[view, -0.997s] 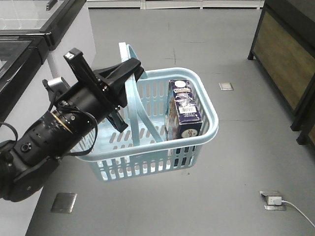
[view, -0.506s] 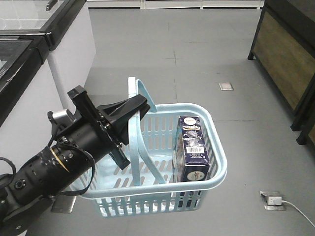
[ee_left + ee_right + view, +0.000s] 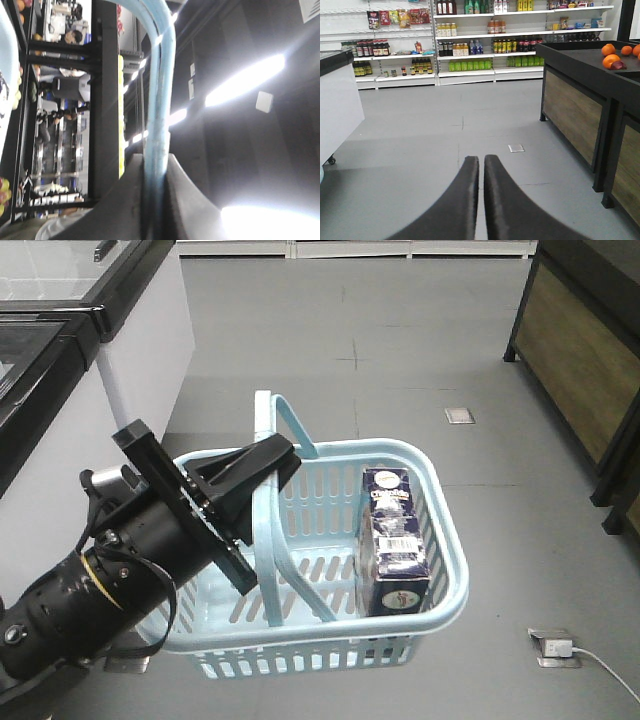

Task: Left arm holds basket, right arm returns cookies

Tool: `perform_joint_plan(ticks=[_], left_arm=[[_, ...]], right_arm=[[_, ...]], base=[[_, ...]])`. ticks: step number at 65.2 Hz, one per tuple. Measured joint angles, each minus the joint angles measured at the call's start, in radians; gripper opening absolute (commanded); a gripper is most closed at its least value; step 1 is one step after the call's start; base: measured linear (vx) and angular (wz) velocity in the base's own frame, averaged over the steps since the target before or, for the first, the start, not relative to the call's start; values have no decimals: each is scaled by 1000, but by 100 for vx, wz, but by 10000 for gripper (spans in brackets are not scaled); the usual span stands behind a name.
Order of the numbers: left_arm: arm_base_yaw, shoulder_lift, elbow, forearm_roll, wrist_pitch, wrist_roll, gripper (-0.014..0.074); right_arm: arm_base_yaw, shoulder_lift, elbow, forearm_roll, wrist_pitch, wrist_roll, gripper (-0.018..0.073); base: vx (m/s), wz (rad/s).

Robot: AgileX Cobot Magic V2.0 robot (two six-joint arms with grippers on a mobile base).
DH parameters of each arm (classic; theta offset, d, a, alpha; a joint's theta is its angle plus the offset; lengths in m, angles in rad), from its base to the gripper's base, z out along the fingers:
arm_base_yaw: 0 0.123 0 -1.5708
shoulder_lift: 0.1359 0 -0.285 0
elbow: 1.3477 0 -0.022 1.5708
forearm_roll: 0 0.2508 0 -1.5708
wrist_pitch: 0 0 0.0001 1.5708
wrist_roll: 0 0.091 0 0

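My left arm [image 3: 130, 560], black with a thin yellow ring, reaches in from the lower left. Its gripper [image 3: 280, 462] is shut on a hoop handle [image 3: 262, 510] of the light blue basket [image 3: 440, 540], which hangs above the grey floor. In the left wrist view the blue handle [image 3: 160, 90] runs straight up from between the closed left gripper [image 3: 156, 157]. The cookies [image 3: 395, 540], a dark navy box with a white barcode, stand inside the basket at its right side. My right gripper [image 3: 481, 159] is shut on nothing, above bare floor; it does not show in the front view.
A white freezer cabinet [image 3: 130, 330] stands at the left and a dark wooden display stand [image 3: 580, 350] at the right. A floor outlet with a white cable [image 3: 553, 648] lies at lower right. Ahead of the right gripper are shelves of bottles [image 3: 470, 50] and a counter [image 3: 580, 75] with oranges.
The left arm has sunk toward the lower left with the basket, which now hangs lower and nearer. The cookies box has swung with it and stays inside.
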Motion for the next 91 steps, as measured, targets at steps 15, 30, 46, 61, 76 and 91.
perform_joint_plan(ticks=[15,30,46,61,76,91], left_arm=[[-62,0,0,14,0,7,-3],[-62,0,0,-17,0,24,-3],[-62,-2,65,-111,-1,49,-3],[-103,-10,99,-143,8,70,-3],[-166,-15,99,-178,6,85,-3],[-172,-15,99,-187,1,92,-3]], right_arm=[[0,0,0,0,0,0,-6],[0,0,0,0,0,0,-6],[0,0,0,0,0,0,-6],[0,0,0,0,0,0,-6],[0,0,0,0,0,0,-6],[0,0,0,0,0,0,-6]], base=[[0,0],[0,0],[0,0],[0,0],[0,0],[0,0]])
